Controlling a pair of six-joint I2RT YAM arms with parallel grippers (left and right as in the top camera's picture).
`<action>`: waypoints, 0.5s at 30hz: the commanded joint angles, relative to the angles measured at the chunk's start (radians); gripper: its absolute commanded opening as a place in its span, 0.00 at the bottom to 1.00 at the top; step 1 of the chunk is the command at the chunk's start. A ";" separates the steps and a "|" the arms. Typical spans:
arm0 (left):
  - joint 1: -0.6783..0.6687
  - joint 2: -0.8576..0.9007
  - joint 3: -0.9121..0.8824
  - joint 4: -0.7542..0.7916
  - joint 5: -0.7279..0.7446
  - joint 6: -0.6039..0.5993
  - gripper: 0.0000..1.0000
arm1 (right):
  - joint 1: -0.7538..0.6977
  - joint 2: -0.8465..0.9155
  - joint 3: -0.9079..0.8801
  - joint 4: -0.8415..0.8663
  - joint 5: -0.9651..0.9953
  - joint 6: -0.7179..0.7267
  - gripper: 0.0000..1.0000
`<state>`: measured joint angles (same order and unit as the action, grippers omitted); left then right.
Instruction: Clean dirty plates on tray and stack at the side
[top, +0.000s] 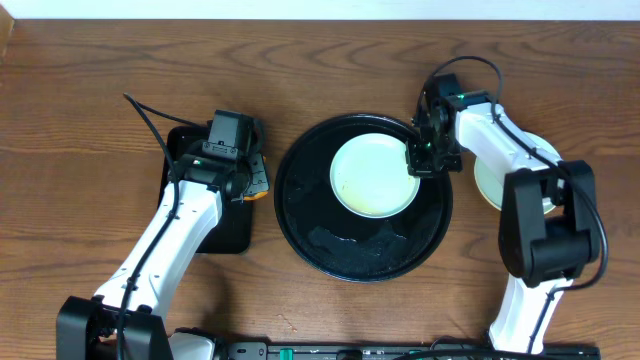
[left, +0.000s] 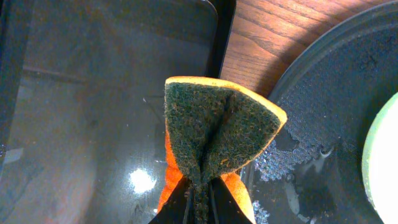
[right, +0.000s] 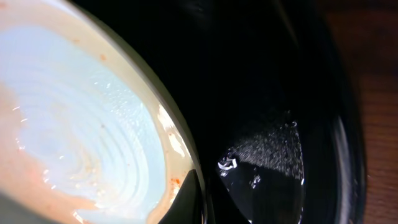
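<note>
Resting on one round black tray (top: 340, 245) at mid-counter (top: 100, 100), one pale mint plate (top: 370, 178) looks glossy, with a faint orange-brown smear across its face. The right end effector (top: 424, 160) is pressed together on this plate's right rim. A second pale plate (top: 487, 185) lies on the bare counter just right of the tray, partly hidden by the arm. The left end effector (left: 199, 194) pinches one orange-and-green sponge (left: 217, 130) above one rectangular black tray (top: 225, 230).
</note>
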<state>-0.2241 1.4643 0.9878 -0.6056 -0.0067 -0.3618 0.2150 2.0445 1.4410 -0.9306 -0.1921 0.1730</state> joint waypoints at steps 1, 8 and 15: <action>0.005 -0.001 -0.013 -0.003 -0.013 0.013 0.08 | 0.011 -0.110 -0.001 0.010 -0.029 -0.070 0.01; 0.005 -0.001 -0.013 -0.003 -0.013 0.013 0.08 | 0.017 -0.216 -0.001 0.014 -0.019 -0.130 0.01; 0.005 -0.001 -0.013 -0.003 -0.013 0.013 0.08 | 0.046 -0.280 -0.001 0.024 0.186 -0.129 0.01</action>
<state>-0.2241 1.4643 0.9878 -0.6060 -0.0071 -0.3618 0.2398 1.8114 1.4384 -0.9142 -0.1196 0.0639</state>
